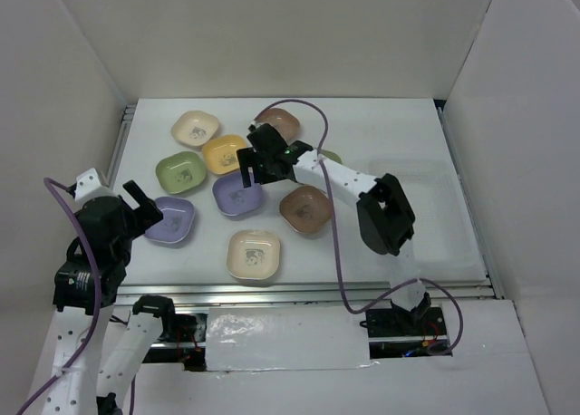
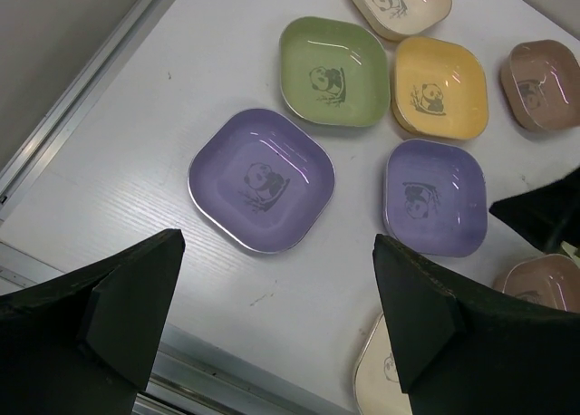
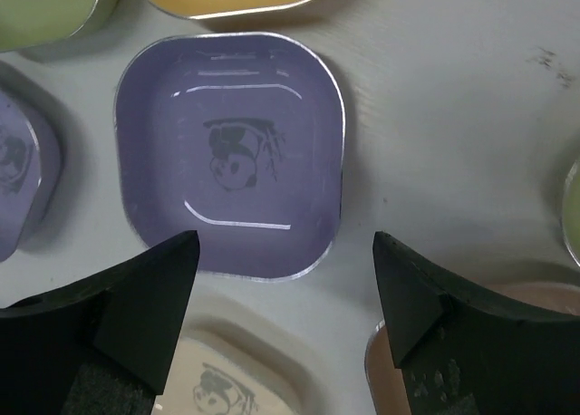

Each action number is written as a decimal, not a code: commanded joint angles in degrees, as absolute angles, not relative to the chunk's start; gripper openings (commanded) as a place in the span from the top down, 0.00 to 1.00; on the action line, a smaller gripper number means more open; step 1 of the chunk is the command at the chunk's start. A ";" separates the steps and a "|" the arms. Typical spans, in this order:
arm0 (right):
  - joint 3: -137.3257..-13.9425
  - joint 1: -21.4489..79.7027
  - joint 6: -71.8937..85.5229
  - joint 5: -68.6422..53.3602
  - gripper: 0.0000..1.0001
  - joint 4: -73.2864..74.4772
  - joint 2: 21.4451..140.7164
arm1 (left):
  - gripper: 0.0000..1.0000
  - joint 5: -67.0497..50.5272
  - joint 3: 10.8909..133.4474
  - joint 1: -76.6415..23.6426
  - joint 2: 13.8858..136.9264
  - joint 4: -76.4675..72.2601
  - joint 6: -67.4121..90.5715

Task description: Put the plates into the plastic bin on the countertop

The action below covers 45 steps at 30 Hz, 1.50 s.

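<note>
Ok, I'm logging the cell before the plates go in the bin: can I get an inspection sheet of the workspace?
Surface: white countertop, matte.
Job's things: nine plates spread over the left and middle; plastic bin at right, no plate in it.
Clutter: nothing seen.
End effectors: left end effector open, empty; right end effector open, over a lavender plate.
Cables: purple cables looping off both arms.
Surroundings: white walls, metal rail along the edges.

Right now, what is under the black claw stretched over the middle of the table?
A lavender panda plate lies below the right gripper, whose jaws stand open. From above, the gripper covers the plate's far edge.
</note>
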State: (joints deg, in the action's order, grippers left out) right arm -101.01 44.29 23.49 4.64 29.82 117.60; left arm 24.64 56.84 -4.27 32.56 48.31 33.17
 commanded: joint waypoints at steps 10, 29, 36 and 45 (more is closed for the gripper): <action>-112.85 42.10 21.97 1.58 0.34 33.66 133.23 | 0.01 23.82 56.34 -5.98 32.70 45.44 32.08; -97.04 42.11 27.24 1.58 1.00 28.12 110.67 | 0.01 22.94 56.25 -6.06 32.96 45.00 31.55; -80.10 25.96 27.33 2.99 1.00 34.37 86.63 | 0.01 22.24 56.08 -6.15 32.61 44.83 31.38; -47.31 -4.46 39.10 4.30 1.00 27.51 55.83 | 0.01 21.27 56.60 -6.33 37.78 44.91 30.94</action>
